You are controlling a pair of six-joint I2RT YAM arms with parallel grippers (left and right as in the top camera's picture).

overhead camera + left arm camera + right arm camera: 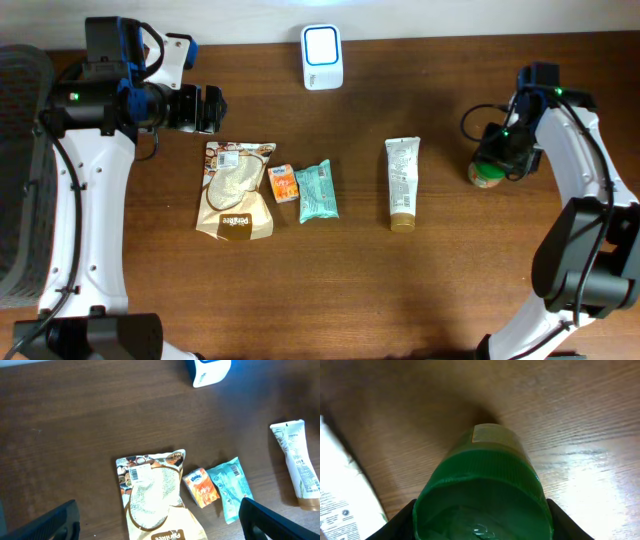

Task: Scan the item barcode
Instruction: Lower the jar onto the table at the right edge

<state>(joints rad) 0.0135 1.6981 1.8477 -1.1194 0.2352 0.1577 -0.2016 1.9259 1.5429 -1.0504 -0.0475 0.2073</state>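
Green-lidded round jar point(482, 475) is gripped by the right fingers point(402, 527) over the brown wooden tabletop point(450, 290); left fingers point(55, 522) gape wide, empty.

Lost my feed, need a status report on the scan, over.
Left end effector open, hovering. Right end effector closed on green-lidded jar. Nothing between jar and scanner.

Jar point(487, 460) — green ribbed lid, pale label — at 3 o'clock on the desk point(450, 290), lid clasped in the right hand point(481, 522). Scanner point(322, 56) — white, face lit blue — at 12 o'clock.
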